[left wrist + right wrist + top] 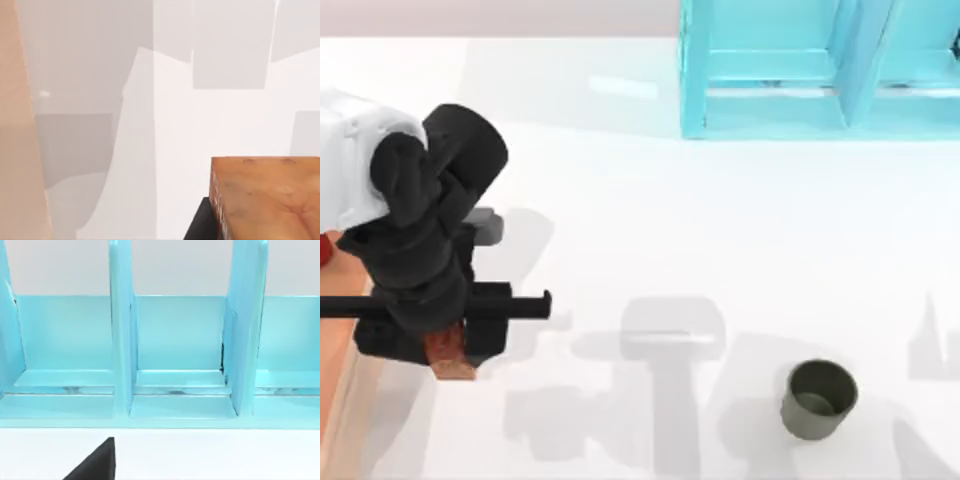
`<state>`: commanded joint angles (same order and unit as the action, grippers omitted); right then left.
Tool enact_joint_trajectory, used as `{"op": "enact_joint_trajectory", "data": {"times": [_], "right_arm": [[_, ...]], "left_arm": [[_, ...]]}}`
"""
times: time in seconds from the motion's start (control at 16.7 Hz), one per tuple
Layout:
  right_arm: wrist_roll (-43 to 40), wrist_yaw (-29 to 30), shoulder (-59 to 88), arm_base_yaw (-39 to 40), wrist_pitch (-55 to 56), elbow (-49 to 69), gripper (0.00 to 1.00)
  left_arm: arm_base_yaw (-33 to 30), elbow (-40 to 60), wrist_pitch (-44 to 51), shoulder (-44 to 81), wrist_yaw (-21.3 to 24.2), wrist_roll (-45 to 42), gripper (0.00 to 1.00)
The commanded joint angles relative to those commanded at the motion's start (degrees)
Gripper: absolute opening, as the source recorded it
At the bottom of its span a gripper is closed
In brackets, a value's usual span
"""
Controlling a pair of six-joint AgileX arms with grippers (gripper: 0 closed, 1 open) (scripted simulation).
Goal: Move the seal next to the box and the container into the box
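While the left gripper pinches the seal by its flat sides beside the box, it looks stiff and stone-heavy. The cup (hollow, probably light) wants a rim pinch; the right gripper's jaws I cannot tell.

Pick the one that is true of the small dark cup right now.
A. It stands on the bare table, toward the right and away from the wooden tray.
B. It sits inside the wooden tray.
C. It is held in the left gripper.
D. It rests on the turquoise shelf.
A: the cup stands alone on the white table, far from the tray at the left edge.
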<state>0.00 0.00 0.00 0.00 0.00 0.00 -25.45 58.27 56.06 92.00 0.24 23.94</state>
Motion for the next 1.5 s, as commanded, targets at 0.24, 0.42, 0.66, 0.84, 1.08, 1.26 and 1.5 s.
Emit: {"op": "enact_joint_trajectory", "data": {"times": [0.24,0.42,0.66,0.84,1.08,1.26,1.5], "right_arm": [[0.00,0.00,0.00,0.00,0.00,0.00,1.00],[0.00,0.00,0.00,0.00,0.00,0.00,1.00],[0.00,0.00,0.00,0.00,0.00,0.00,1.00],[0.00,0.00,0.00,0.00,0.00,0.00,1.00],[0.00,0.00,0.00,0.00,0.00,0.00,1.00],[0.00,0.00,0.00,0.00,0.00,0.00,1.00],[0.00,0.00,0.00,0.00,0.00,0.00,1.00]], "left_arm": [[0.00,0.00,0.00,0.00,0.00,0.00,0.53],[0.00,0.00,0.00,0.00,0.00,0.00,0.75],[0.00,0.00,0.00,0.00,0.00,0.00,1.00],[0.00,0.00,0.00,0.00,0.00,0.00,1.00],[0.00,0.00,0.00,0.00,0.00,0.00,1.00],[-0.11,0.96,0.96,-0.04,0.03,0.08,1.00],[-0.14,8.75,9.91,-0.91,0.07,0.45,1.00]]}}
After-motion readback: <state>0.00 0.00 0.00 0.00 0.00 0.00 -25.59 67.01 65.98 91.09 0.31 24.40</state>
